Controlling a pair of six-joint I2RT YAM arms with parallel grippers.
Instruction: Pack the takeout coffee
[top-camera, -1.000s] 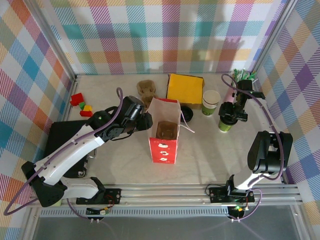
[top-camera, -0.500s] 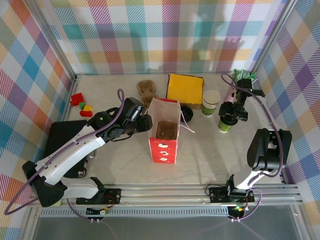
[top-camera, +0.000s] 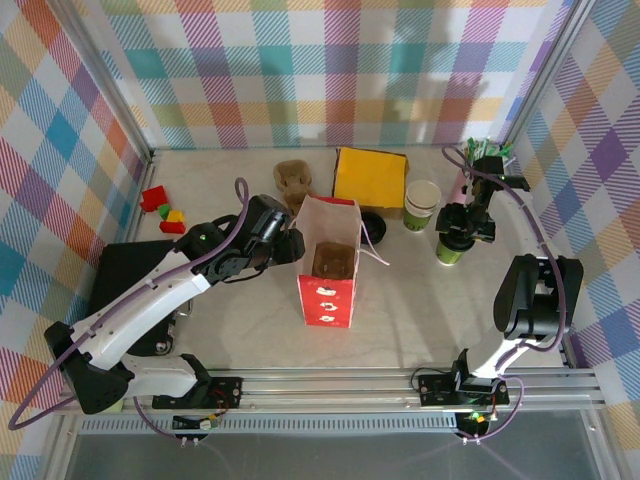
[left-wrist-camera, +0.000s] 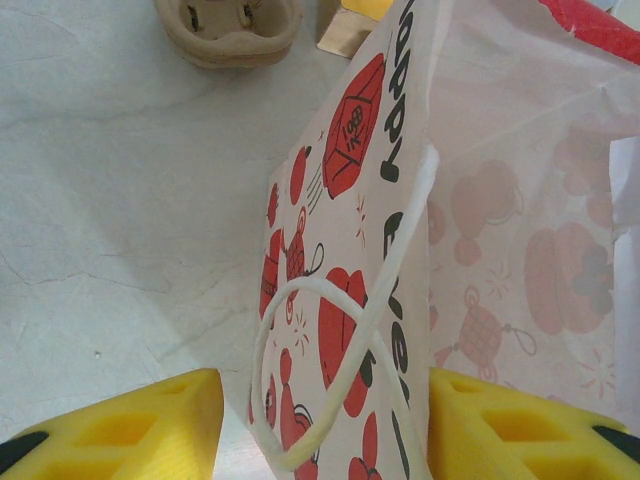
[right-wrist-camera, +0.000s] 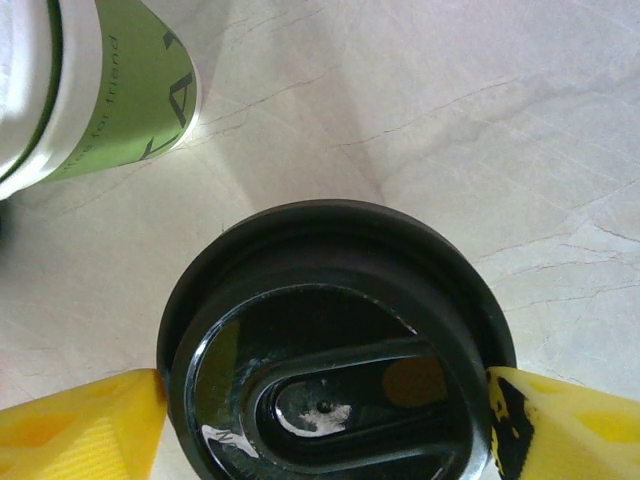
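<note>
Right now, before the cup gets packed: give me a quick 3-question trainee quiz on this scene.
1. True or false: the right gripper straddles the black-lidded green cup.
2. Relative to the red paper bag, that cup is: A inside it; B upright on the table, to its right; C tipped over against it.
3. Fill in: between the fingers of the left gripper loops the bag's white ____.
Key: 1 true; 2 B; 3 handle.

Overhead plus close downward wrist views
</note>
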